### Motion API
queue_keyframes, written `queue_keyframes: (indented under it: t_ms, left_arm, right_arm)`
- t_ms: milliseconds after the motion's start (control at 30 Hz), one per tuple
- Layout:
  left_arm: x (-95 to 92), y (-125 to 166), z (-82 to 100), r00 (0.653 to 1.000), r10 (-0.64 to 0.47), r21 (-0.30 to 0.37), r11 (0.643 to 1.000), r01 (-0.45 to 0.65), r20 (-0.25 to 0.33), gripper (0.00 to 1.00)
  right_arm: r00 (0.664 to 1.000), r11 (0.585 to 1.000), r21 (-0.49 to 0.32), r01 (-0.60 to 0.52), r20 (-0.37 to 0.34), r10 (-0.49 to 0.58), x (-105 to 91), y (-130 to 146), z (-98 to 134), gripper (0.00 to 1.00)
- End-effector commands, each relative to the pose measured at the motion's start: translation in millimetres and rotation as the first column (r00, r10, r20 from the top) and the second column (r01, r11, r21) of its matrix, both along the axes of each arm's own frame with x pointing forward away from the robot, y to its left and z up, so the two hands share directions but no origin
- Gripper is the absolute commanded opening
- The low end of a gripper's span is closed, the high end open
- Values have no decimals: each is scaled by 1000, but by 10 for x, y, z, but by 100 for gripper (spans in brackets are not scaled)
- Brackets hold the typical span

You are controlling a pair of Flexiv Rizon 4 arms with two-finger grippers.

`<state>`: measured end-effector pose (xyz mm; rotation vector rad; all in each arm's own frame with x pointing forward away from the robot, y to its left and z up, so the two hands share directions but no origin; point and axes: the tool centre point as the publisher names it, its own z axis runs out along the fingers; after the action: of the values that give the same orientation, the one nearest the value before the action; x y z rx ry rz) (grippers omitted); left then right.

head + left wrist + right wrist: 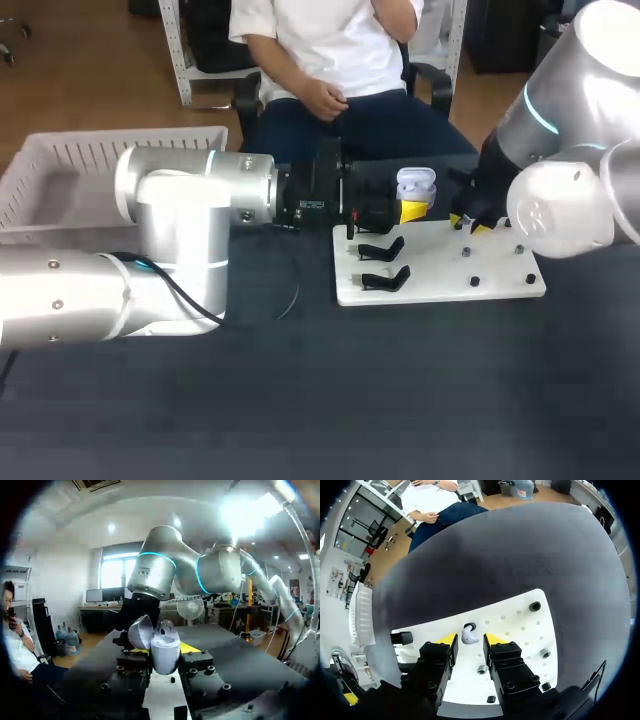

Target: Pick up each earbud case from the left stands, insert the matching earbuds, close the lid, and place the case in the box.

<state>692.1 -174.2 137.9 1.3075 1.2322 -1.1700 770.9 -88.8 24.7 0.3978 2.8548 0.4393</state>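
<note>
Head view: a white board (440, 285) lies on the dark table (300, 400). Two black stands (381, 249) sit at the board's 9 o'clock end, and small black pegs (467, 252) dot its 3 o'clock half. A white basket (60, 165) is well apart, at 9 o'clock from the board. The left gripper (412, 205) reaches in over the board's 12 o'clock edge and is clamped on the case (416, 185). The case is held off the board, upright with its long axis level and the lid open. The right gripper (470, 224) hangs just beside it at 3 o'clock, yellow tips down near the board.

Left wrist view: the case (165, 657) sits between the left gripper's (164, 650) fingers, squeezed from both sides. Its lid (141, 632) is swung out to one side and the mouth faces up. The right arm (165, 575) fills the space at the gripper's 12 o'clock, close ahead.

Right wrist view: the right gripper's (470, 640) jaws stand apart with gaps on both sides and grip nothing. A white earbud (469, 637) is between the tips, on the board (520, 630). Pegs (535, 606) are scattered beside the fingers. The basket (361, 615) is off past the board's far end.
</note>
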Motion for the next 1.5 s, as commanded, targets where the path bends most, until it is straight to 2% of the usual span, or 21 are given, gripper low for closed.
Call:
queue_keyframes:
  t_ms: [33,300,367,433,733,933,1233,1367,1500]
  left_arm:
    - [-14,3,-7,1000,5,-4,1000,-5,3,0]
    - [-14,3,-7,1000,5,-4,1000,-5,3,0]
    - [-14,3,-7,1000,5,-4,1000,-5,3,0]
    - [-14,3,-7,1000,5,-4,1000,-5,3,0]
    - [-14,3,-7,1000,5,-4,1000,-5,3,0]
    - [-14,3,-7,1000,5,-4,1000,-5,3,0]
    - [-14,3,-7,1000,5,-4,1000,-5,3,0]
    - [-14,3,-7,1000,5,-4,1000,-5,3,0]
    - [-14,3,-7,1000,5,-4,1000,-5,3,0]
  right_arm:
    - [1000,1000,-3,4,-3,-4,25,7,-16,26]
    - [1000,1000,-1,6,-3,-6,24,8,6,22]
    - [1000,1000,-2,8,-3,-8,27,10,4,15]
    - [1000,1000,-3,9,-3,-9,28,11,4,0]
    - [1000,1000,-7,15,-9,-15,11,-6,51,0]
    - [1000,1000,8,16,3,-16,-129,-107,308,0]
    - [989,989,32,-145,17,145,-425,-252,771,0]
    - [963,964,-12,-264,53,265,-628,-282,991,0]
    - [920,923,-49,-383,70,385,-847,-294,1165,0]
